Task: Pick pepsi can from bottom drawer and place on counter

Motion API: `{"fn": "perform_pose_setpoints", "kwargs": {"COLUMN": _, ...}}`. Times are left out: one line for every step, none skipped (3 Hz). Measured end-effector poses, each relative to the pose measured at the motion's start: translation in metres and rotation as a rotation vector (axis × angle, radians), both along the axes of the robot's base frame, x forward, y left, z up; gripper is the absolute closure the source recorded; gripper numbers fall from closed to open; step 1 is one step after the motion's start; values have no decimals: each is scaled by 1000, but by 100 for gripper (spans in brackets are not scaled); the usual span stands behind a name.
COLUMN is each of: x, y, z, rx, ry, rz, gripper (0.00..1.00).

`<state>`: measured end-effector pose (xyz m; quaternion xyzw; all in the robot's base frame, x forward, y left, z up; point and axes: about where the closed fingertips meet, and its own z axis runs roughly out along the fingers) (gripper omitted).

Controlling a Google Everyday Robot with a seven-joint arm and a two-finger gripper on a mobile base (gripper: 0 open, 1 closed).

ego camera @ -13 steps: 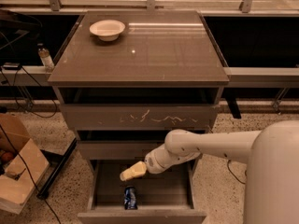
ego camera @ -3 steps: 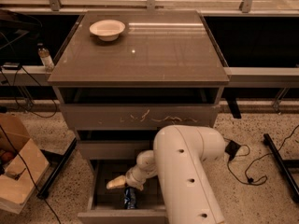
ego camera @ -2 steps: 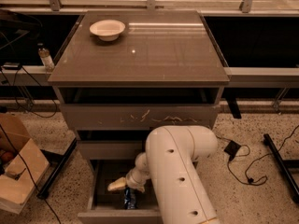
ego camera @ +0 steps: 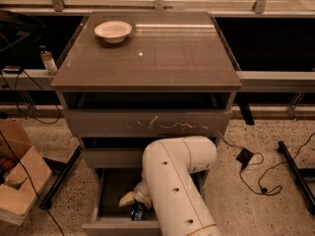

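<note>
1. Finding the pepsi can [ego camera: 138, 212] low in the open bottom drawer [ego camera: 109, 193], on the tray floor close to the front wall. Dark blue, with a small pale glint.
2. Placing the gripper [ego camera: 126, 199] inside the same drawer, right over the can. Very near it; touching or slightly apart, not to be settled.
3. Judging the coming move from that position: the fingers close on the can where they are. Only one arm, so no choice of side.
4. Reading the can's long axis: not possible. Too little of it on show to say upright or lying, so the approach angle looks uncertain.
5. Checking the gripper's state: all that shows is a tan wedge pointing left. No telling whether spread or closed.
6. Noting what is hidden: the white arm [ego camera: 177, 191] covers the right part of the drawer, the gripper hides the far part of the can, and the drawer front is cut off by the bottom edge.
7. Moving outward and up: scratched upper drawer front [ego camera: 152, 123], then the glossy table [ego camera: 162, 58] on top of the cabinet, judged the can's destination, carrying a bowl [ego camera: 113, 31] at its rear left.
</note>
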<state>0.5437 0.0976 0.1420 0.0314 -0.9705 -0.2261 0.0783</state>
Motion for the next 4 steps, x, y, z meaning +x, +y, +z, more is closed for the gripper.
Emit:
{"fn": "perform_pose_setpoints", "kwargs": {"x": -8, "y": 2, "z": -18, "rx": -13, "ry": 56, "rz": -35, "gripper": 50}}
{"fn": "perform_pose_setpoints", "kwargs": {"x": -10, "y": 4, "z": -20, "rx": -3, "ry": 70, "rz": -45, "gripper": 73}}
{"fn": "perform_pose_setpoints", "kwargs": {"x": -10, "y": 11, "z": -12, "rx": 46, "ry": 58, "rz": -66, "gripper": 96}}
{"fn": "perform_pose_setpoints", "kwargs": {"x": -9, "y": 16, "z": 15, "rx": 159, "ry": 3, "rz": -84, "gripper": 100}}
